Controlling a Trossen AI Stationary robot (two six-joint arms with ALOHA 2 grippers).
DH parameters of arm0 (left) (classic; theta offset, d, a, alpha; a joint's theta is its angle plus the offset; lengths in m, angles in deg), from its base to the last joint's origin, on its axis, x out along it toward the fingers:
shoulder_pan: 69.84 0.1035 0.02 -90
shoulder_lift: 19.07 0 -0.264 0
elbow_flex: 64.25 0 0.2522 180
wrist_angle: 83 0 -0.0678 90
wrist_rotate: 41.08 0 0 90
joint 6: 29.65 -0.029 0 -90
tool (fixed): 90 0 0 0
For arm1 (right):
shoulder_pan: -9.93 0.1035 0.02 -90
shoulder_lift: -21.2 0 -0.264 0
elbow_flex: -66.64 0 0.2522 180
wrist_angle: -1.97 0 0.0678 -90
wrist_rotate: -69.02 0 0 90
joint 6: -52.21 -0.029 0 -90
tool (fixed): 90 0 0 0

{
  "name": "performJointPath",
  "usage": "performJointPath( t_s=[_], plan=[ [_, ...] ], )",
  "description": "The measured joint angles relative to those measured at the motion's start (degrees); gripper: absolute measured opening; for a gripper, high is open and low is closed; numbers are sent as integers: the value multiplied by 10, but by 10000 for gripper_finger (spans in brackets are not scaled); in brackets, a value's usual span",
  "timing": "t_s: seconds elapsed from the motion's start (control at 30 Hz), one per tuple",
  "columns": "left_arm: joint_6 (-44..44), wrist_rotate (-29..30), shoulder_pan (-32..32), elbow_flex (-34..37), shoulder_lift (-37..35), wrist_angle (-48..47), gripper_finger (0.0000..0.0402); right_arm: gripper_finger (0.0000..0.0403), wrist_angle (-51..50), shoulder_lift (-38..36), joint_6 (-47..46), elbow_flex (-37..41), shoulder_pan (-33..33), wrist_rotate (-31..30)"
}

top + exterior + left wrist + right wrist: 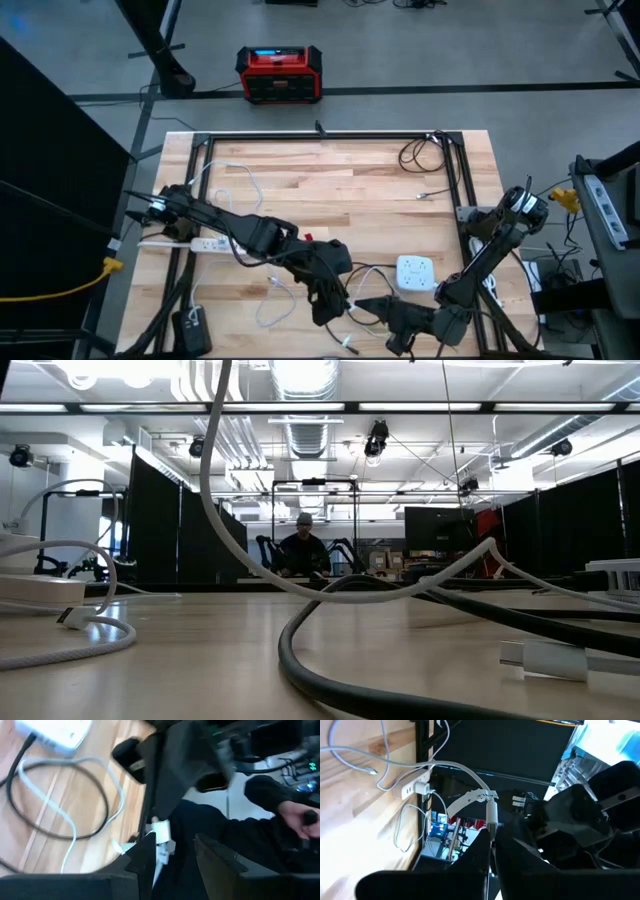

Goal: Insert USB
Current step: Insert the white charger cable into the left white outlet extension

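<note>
At table's (380, 190) 6 o'clock edge, right gripper (491, 845) pinched shut on white USB plug (491, 813), long axis in line with fingers; white charger block (417, 272) near at 1 o'clock, left gripper (175, 840) close at 9 o'clock, grip not tellable.

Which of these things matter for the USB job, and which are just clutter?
Job:
- plug, held in the right gripper
- left gripper, close beside it
- white charger, probably the socket

Lying about:
- power strip
- black cable coil
- black adapter
- red box, on the floor
</note>
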Motion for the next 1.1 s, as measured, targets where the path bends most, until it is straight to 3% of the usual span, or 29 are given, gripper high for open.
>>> performJointPath(
  t_s=[0.83, 1.1],
  plan=[
    [-11, -22, -8, 2, 17, 33, 123, 1, 17, 0, 13, 0, 0, 0],
    [-21, -17, -8, 2, 17, 32, 76, 1, 19, 0, 13, 0, 0, 0]
  ],
)
